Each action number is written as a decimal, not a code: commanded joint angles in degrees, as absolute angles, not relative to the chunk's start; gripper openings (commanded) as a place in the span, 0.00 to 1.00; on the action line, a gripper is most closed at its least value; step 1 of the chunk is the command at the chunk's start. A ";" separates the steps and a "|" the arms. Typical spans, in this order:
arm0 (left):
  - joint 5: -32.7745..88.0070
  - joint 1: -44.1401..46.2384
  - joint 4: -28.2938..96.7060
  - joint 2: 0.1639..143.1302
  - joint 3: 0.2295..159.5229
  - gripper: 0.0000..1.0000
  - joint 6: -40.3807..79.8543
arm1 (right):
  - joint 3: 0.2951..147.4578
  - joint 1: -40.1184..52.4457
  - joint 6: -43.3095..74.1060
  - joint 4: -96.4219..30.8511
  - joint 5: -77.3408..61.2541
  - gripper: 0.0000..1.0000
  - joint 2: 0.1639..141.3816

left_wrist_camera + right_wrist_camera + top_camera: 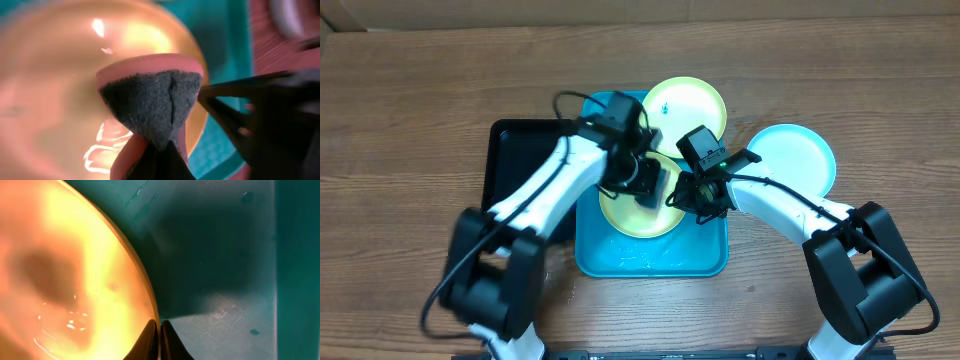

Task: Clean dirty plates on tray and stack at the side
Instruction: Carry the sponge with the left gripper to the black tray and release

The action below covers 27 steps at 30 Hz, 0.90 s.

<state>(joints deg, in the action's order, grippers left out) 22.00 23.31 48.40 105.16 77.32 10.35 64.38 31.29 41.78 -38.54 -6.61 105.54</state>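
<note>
Our right gripper (pixel 159 328) grips the round pale-yellow plastic plate (pixel 75 255), our left gripper (pixel 159 159) the pink grey-faced sponge (pixel 150 100); hard scrubbing could wrench the plate loose.

On the wooden worktop (pixel 410 120), the black rectangular tray (pixel 520 155) lies just left of the large turquoise plastic tray (pixel 650 258); one round pale yellow-green plastic plate (pixel 635 215) sits inside it, another (pixel 685 105) overlaps its far rim; the round light blue plastic plate (pixel 790 158) lies to its right.

2 plates (pixel 685 103) are yellow-green, 1 light blue, the tray (pixel 620 262) turquoise.
</note>
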 commanded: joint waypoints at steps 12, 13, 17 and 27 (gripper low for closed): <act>-3.90 4.73 61.36 95.26 79.48 0.04 9.93 | 63.75 31.88 41.60 -38.20 -6.07 0.04 104.79; -4.71 3.81 61.78 95.33 79.31 0.04 10.02 | 63.75 31.88 41.60 -38.22 -6.07 0.04 104.79; -5.85 1.28 61.91 95.33 78.19 0.04 11.44 | 63.75 31.88 41.58 -38.22 -6.07 0.04 104.79; -6.63 0.30 58.98 95.33 71.07 0.05 13.34 | 63.75 31.88 41.58 -38.22 -6.07 0.04 104.79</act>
<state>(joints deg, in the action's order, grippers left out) -5.45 0.38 60.12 95.07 73.84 12.08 64.36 31.27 41.76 -38.52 -6.61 105.54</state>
